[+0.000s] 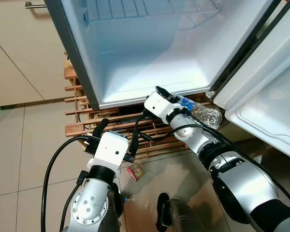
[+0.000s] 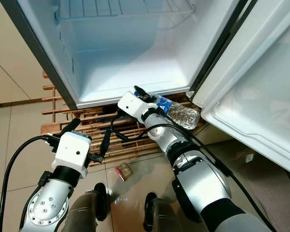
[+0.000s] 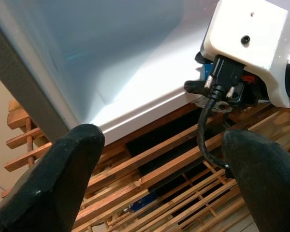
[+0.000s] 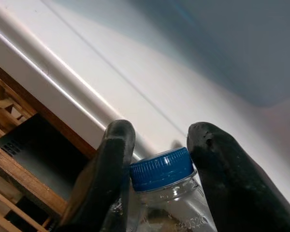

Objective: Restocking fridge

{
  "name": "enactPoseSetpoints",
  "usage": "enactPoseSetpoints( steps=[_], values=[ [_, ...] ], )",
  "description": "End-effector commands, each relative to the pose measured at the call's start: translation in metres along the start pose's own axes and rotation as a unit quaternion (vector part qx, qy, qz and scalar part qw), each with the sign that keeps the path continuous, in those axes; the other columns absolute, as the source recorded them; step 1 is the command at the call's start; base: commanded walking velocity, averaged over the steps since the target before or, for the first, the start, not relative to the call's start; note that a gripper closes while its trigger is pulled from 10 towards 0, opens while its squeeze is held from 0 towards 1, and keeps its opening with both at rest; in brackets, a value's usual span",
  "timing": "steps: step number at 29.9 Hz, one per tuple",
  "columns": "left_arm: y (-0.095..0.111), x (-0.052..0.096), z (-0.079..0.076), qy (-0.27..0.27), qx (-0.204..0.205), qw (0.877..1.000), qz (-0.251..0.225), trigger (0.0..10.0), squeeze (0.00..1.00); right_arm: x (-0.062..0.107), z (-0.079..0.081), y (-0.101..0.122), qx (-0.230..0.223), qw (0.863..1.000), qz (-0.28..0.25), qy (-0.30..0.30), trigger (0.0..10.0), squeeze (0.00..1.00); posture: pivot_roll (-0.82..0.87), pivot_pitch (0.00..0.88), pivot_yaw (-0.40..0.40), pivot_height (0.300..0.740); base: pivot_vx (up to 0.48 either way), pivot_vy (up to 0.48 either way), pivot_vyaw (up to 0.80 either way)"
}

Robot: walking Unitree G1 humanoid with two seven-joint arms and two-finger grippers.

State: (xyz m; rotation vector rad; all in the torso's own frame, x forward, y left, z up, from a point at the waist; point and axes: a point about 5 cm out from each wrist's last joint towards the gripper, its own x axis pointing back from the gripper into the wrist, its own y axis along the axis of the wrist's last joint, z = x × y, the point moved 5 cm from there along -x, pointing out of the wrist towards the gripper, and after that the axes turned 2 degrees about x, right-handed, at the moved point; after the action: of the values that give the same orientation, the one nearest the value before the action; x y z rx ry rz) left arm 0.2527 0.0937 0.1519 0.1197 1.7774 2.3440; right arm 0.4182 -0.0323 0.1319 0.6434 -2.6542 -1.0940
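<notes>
With our right gripper (image 4: 157,159) clamped on the water bottle (image 2: 180,113) at the fridge (image 1: 150,67) sill, we should lift it clear over the lip while our left gripper (image 3: 154,179) hangs open.

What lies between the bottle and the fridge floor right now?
Only the fridge's white front lip, seen in the right wrist view. The right gripper holds the bottle just outside it, cap toward the bare fridge floor.

Clear bottle (image 2: 181,113) (blue cap (image 4: 160,168)).
</notes>
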Motion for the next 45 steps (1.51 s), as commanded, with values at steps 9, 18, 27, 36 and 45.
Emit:
enactPoseSetpoints(
  steps=[9, 18, 27, 36, 45],
  values=[
    [-0.001, -0.009, -0.006, -0.005, 0.009, 1.0, -0.001, 10.0, 0.0, -0.014, -0.091, 0.062, -0.1, 0.981, -0.111, -0.12, 0.0, 0.0, 0.17, 0.295, -0.097, 0.74, 0.0, 0.0, 0.0],
    [0.001, -0.015, -0.008, -0.006, 0.012, 1.0, -0.01, 10.0, 0.0, -0.008, -0.129, 0.096, -0.14, 0.959, -0.191, -0.159, 0.0, 0.0, 0.16, 0.277, -0.1, 0.74, 0.0, 0.0, 0.0],
    [0.001, -0.019, -0.007, -0.002, 0.008, 1.0, -0.017, 10.0, 0.0, -0.003, -0.175, 0.112, -0.292, 0.903, -0.229, -0.215, 0.0, 0.0, 0.16, 0.267, -0.105, 0.74, 0.0, 0.0, 0.0],
    [0.002, -0.019, -0.008, -0.003, 0.005, 1.0, -0.021, 10.0, 0.0, -0.006, -0.185, 0.086, -0.474, 0.824, -0.196, -0.241, 0.0, 0.0, 0.16, 0.27, -0.108, 0.74, 0.0, 0.0, 0.0],
    [0.003, -0.017, -0.008, -0.004, -0.002, 1.0, -0.022, 10.0, 0.0, -0.008, -0.135, 0.028, -0.504, 0.824, -0.081, -0.246, 10.0, 0.0, 0.17, 0.278, -0.109, 0.74, 0.0, 0.0, 0.0]
  ],
)
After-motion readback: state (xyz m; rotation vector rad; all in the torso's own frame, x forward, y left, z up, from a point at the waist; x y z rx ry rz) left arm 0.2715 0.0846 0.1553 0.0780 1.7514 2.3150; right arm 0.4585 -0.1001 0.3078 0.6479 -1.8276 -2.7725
